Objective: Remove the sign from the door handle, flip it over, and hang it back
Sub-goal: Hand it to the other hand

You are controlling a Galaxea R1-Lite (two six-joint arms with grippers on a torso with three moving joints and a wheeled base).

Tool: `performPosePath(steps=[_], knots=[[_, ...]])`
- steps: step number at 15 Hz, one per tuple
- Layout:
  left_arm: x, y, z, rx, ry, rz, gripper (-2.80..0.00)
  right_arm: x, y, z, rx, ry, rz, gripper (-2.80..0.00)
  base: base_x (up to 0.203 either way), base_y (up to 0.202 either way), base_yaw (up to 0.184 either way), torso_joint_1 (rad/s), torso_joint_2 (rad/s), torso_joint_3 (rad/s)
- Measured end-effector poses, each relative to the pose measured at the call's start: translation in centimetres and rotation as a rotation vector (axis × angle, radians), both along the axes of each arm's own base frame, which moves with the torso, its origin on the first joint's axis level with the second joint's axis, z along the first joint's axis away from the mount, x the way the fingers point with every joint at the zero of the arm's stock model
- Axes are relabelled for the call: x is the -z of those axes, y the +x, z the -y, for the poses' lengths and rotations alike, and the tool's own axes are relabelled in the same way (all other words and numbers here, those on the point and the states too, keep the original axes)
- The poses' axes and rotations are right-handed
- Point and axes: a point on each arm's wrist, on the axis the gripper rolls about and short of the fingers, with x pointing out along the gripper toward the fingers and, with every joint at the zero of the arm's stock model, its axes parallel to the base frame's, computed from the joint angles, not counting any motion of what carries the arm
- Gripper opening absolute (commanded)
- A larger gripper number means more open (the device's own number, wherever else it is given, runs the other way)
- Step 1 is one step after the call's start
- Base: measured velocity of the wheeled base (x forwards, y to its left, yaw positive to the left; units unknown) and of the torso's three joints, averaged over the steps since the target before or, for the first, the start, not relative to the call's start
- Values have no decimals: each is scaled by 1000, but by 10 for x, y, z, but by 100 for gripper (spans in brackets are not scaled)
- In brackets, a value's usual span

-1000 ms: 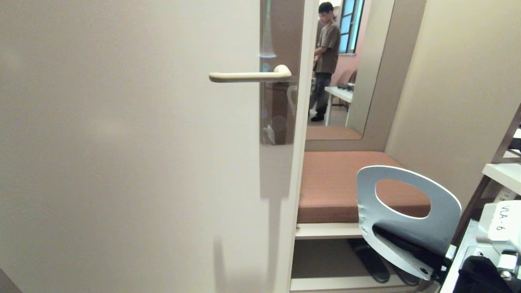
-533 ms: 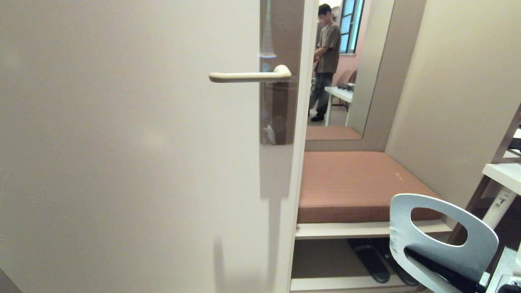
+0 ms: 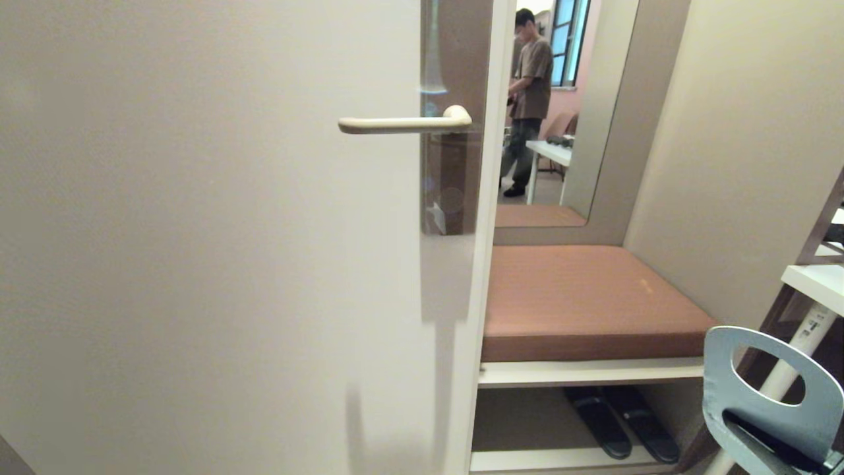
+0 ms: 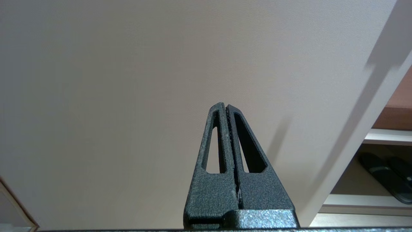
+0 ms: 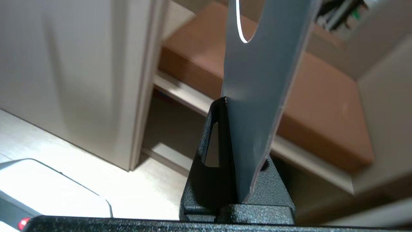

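Right hand sits low at the near right, fingers clamped flat on the sign and holding it upright. Left hand points at the door, fingers pressed together, empty.

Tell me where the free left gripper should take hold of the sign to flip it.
Probably the rounded band around the oval hole of the sign. That end stands free, up and away from the right gripper, which pinches the solid end. Come in edge-on from the door side, jaws straddling the thin card.
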Motion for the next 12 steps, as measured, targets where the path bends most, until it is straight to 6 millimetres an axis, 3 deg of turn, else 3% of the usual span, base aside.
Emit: performPosePath(steps=[6,12], knots=[[0,0,0,0,0,0,-280,16,-31,27,110,75,-54,-280,0,0,0,0,0,0],[0,0,0,0,0,0,-280,34,-65,34,275,154,-13,-280,0,0,0,0,0,0]])
